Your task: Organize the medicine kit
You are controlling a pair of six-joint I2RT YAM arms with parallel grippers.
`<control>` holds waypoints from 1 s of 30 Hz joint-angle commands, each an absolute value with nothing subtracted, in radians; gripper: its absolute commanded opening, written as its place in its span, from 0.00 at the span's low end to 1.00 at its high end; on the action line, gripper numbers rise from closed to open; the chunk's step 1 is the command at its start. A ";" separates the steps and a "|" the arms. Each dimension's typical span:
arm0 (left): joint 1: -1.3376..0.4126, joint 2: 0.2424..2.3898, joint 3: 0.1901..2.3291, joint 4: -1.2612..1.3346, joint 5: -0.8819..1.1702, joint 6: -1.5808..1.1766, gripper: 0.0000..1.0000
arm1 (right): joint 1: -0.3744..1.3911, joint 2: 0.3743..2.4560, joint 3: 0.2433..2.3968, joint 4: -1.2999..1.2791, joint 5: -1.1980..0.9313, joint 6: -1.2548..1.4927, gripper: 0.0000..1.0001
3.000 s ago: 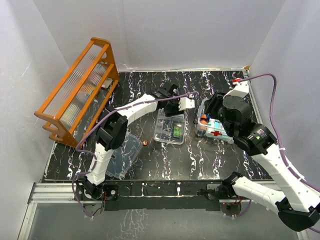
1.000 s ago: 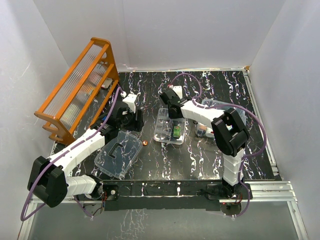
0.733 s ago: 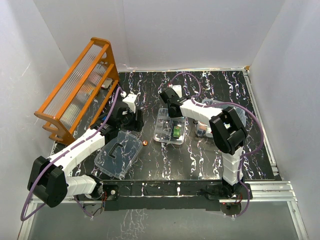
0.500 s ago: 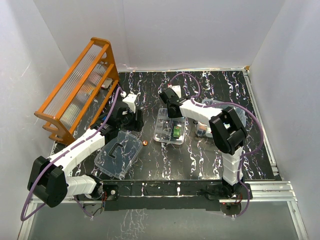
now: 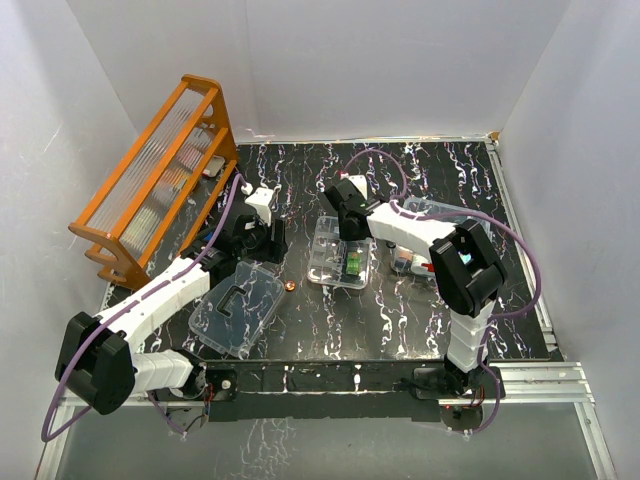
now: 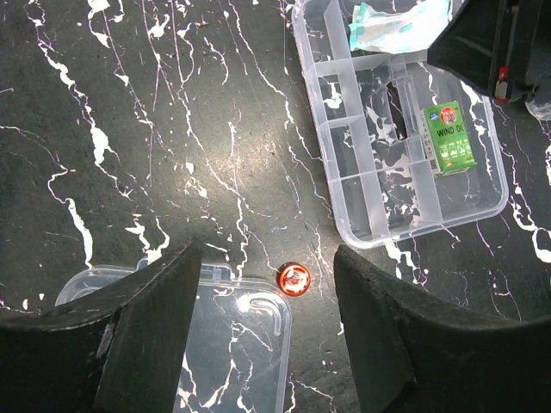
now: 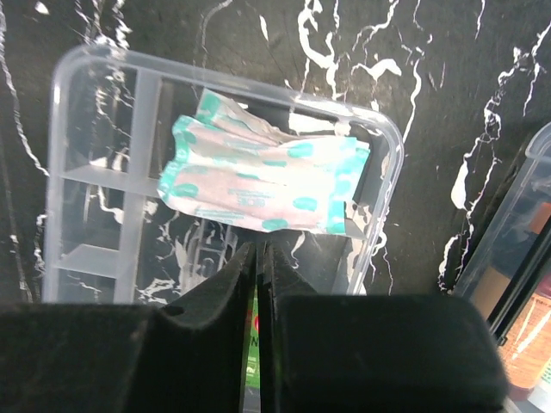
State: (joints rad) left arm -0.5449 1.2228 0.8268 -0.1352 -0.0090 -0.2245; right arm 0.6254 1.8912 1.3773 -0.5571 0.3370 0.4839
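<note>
Nearest my bases lies the lid [image 5: 238,308], flat on the table [image 5: 400,320]. Just off its far corner, between lid and tray, sits a small red round thing [image 6: 294,279]; I cannot tell what it is. My left gripper [image 6: 267,254] hangs in the air beyond it with its jaws apart and nothing between them.

Next comes the tray [image 6: 387,206], well apart from the lid. A green packet [image 6: 448,138] lies in a compartment on its right side. A strip of plasters [image 7: 263,185] fills the end compartment at the far end. My right gripper [image 7: 258,254] hovers over that end with its jaws pressed together and nothing in them; the plasters lie loose in the tray.

Right of the tray stands the box [image 5: 437,207], with more bottles and packets inside. The rack [image 5: 150,185] at the far left has no part in this.

I judge the step to be sorting items into the tray, with the plasters placed. My right arm must next spread its jaws and stay over the plasters. My left jaws are not yet over the red thing: a move over to it, a drop and a gentle close would do, though it may roll.
</note>
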 commanded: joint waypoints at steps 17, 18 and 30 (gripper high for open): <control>-0.540 1.224 0.831 -0.141 -0.020 -0.219 0.62 | 0.618 1.953 1.479 -0.528 0.448 0.485 0.08; -0.539 1.224 0.833 -0.141 -0.021 -0.219 0.62 | 0.617 1.954 1.486 -0.529 0.450 0.485 0.08; -0.540 1.238 0.834 -0.143 -0.022 -0.218 0.62 | 0.604 2.004 1.527 -0.520 0.454 0.466 0.11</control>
